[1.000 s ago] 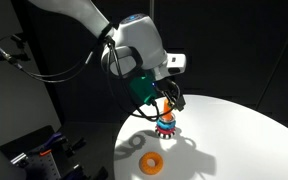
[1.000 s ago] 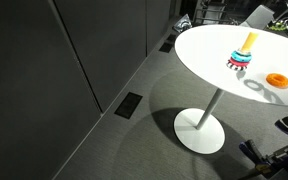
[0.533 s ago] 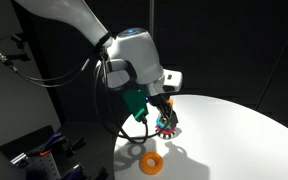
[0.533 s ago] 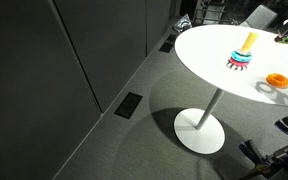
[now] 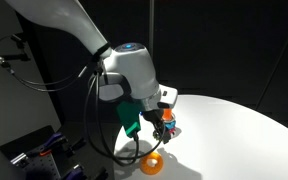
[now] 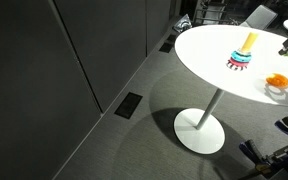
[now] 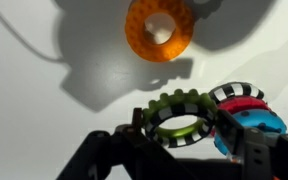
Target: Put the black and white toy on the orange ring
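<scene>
In the wrist view my gripper (image 7: 181, 128) is shut on the black and white toy (image 7: 176, 108), a ring with black-and-white checks and a green scalloped rim, held well above the white table. The orange ring (image 7: 159, 30) lies flat on the table ahead of the toy, apart from it. In an exterior view the gripper (image 5: 156, 128) hangs above and just behind the orange ring (image 5: 152, 162). The ring also shows near the table's edge in an exterior view (image 6: 277, 81).
The stacker (image 7: 248, 113) stands right beside the held toy, with a striped piece, a red ring and a blue ring; it also shows in an exterior view (image 6: 241, 57) with its upright orange peg. The round white pedestal table (image 6: 209, 45) drops off near the ring.
The arm has swung away from the stacker and down toward the orange ring, carrying the toy. The stacker and the orange ring have not moved.
</scene>
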Available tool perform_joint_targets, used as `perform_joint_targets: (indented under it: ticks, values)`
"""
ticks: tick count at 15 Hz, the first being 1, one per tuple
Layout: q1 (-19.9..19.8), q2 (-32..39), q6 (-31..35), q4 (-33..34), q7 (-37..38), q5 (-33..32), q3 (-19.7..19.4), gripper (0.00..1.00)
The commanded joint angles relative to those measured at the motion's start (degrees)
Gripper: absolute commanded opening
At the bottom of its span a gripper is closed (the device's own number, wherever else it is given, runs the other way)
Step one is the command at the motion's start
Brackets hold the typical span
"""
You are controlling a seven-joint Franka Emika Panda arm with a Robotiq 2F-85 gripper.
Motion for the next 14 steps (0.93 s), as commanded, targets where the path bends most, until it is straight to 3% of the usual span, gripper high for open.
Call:
perform_joint_targets:
  ticks: [1,8,14]
  values:
    - [-1.7,1.3,0.1,-0.9,-2.9,1.2,0.8,0.49]
    - [-4.2,6.9,3.9,-1.1,-4.5,1.6,2.3,0.49]
    - [-9.3,10.3,9.0,-1.3,-5.6,1.4,7.5,0.49]
